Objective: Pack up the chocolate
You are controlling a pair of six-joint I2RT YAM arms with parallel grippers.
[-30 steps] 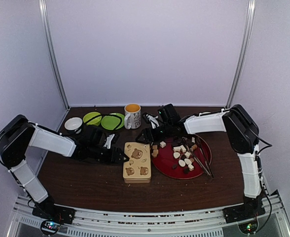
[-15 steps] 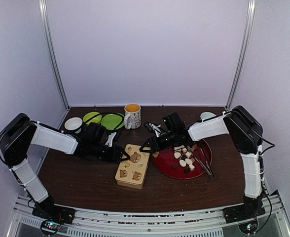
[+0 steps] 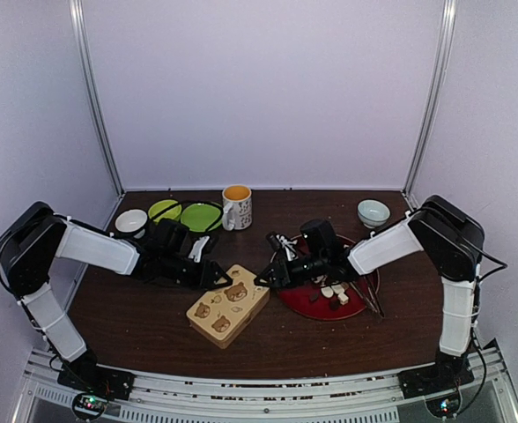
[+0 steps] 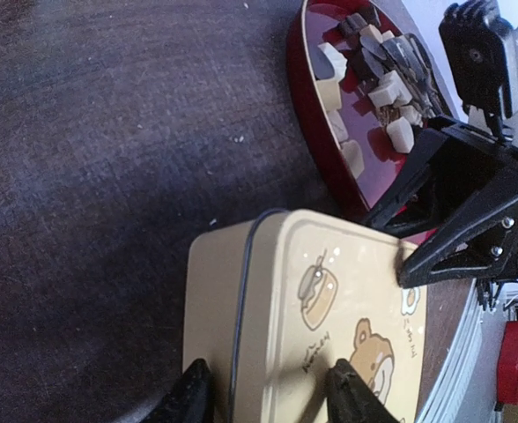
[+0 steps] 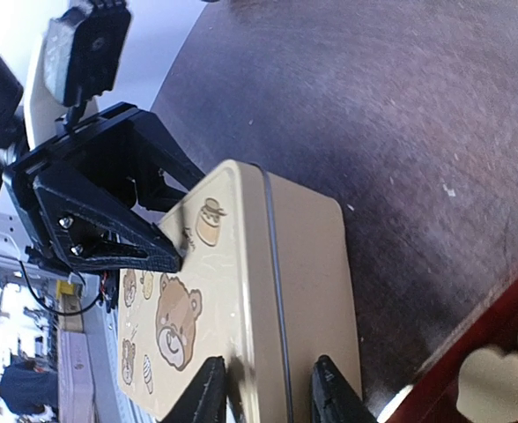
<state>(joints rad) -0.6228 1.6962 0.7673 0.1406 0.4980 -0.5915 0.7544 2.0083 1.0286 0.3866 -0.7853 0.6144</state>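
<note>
While left tool (image 3: 222, 280) and right tool (image 3: 261, 279) pinch opposite ends of bear tin (image 3: 228, 305), chocolate (image 3: 336, 289) on red plate (image 3: 310, 305)

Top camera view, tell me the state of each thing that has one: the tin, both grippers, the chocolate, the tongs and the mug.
tin: lid on, gripped from two sides.
left gripper: shut on the tin's edge.
right gripper: shut on the tin's edge.
chocolate: loose on the red plate.
tongs: lying on the red plate, not held.
mug: upright.
</note>
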